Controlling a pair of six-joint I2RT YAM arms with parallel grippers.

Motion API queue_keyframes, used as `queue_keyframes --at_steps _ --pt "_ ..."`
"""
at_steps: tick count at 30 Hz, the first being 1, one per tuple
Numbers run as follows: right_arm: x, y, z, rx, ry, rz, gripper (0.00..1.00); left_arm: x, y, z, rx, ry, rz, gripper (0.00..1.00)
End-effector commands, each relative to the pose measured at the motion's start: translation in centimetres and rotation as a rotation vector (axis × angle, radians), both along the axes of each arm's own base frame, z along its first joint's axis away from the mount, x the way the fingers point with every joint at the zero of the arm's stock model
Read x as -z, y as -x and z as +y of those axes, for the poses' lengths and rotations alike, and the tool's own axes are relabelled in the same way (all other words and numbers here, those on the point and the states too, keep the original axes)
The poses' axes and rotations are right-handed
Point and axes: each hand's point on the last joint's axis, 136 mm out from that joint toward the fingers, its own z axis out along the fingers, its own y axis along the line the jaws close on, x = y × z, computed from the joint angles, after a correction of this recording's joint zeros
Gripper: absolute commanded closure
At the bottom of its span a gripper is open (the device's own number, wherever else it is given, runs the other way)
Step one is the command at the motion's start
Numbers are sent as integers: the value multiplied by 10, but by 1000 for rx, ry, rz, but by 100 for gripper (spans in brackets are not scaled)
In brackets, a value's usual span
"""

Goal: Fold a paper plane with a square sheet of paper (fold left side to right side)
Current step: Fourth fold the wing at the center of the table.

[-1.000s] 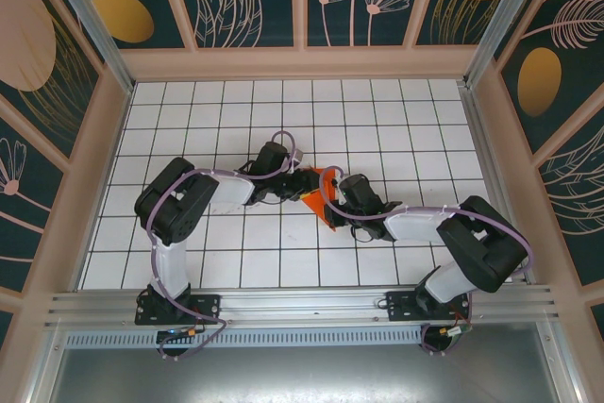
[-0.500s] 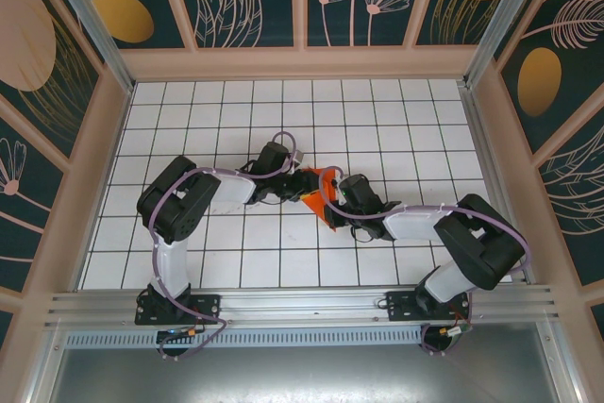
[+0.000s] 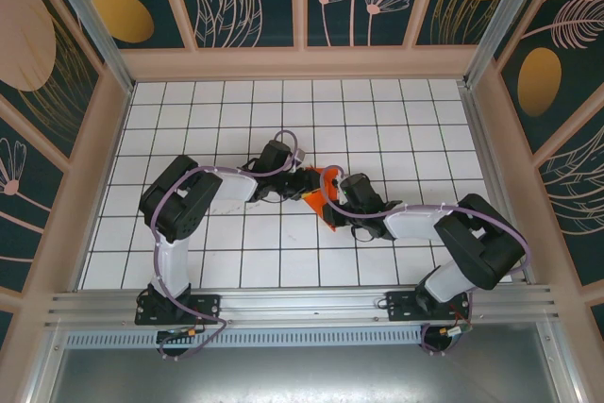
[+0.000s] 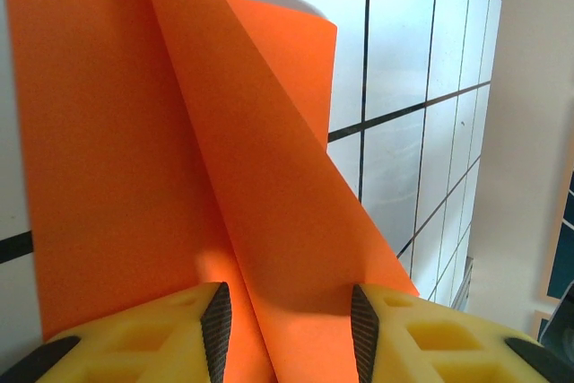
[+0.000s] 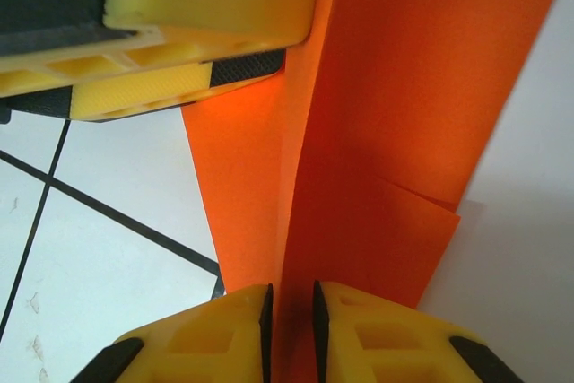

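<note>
The square sheet of paper (image 3: 322,199) is a bright orange, narrow creased shape lying in the middle of the tiled floor. Both grippers meet over it. My left gripper (image 3: 304,188) comes from the left, and its jaws (image 4: 287,329) stand apart astride a raised orange flap (image 4: 251,186) without pinching it. My right gripper (image 3: 334,201) comes from the right. Its jaws (image 5: 291,320) are a narrow gap apart, with the standing fold of the paper (image 5: 395,87) between them. The left gripper's yellow fingers (image 5: 206,6) show at the top of the right wrist view.
The white grid-tiled floor (image 3: 396,129) is bounded on three sides by dark patterned walls in beige frames (image 3: 302,63). An aluminium rail (image 3: 302,304) carrying both arm bases runs along the near edge. The two arms' elbows (image 3: 179,200) (image 3: 481,243) bulk out to either side.
My right gripper's jaws have parted a little around the paper fold. The left arm has edged slightly to the right. The paper has stayed almost where it was.
</note>
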Motion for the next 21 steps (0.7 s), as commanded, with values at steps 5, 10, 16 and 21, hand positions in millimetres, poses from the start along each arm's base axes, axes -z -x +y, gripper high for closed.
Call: queue_keyframes --at_steps 5,10,16,21 --pt "-15 -2 -2 13 -55 -15 68 20 2 5 -5 -67 18 57" --pt "-42 -2 -2 -12 -177 -29 56 21 2 6 -7 -71 20 56" --pt "-73 -14 -20 18 -338 -47 43 21 2 6 -7 -73 20 57" --pt "-78 -26 -20 28 -386 -14 43 20 2 7 -10 -74 16 57"
